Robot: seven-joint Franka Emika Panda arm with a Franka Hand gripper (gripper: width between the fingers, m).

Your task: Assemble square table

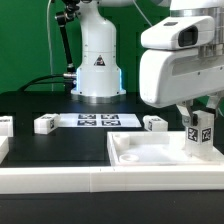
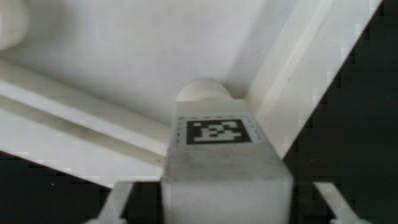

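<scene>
Nearest to us in the exterior view runs the long white rail (image 1: 60, 180) that edges the black table (image 1: 40, 148). Just behind it, toward the exterior view's right, lies the square tabletop (image 1: 150, 152), flat, with its rimmed face up. Over the tabletop's right part the arm hangs with its gripper (image 1: 199, 128) pointing down. A short white leg (image 1: 200, 142) with black-and-white tags stands upright between the jaws, its lower end at or just above the tabletop; we cannot tell which. Farther back, a second leg (image 1: 153, 123) lies on the black table just beyond the tabletop's far rim. A third leg (image 1: 45, 124) lies well to the exterior view's left. The marker board (image 1: 97, 121) lies between these two, in front of the white robot base (image 1: 97, 60) with its logo. In the wrist view, the leg (image 2: 221, 160) fills the middle, one tag (image 2: 219, 131) facing the camera and its rounded end lying over the flat floor between the ridges of the tabletop (image 2: 89, 110). The gripper (image 2: 224, 205) straddles the leg, with a finger (image 2: 331, 198) on either side and thin dark strips between fingers and leg. We cannot tell whether the jaws already press on the leg or only stand close beside it.
</scene>
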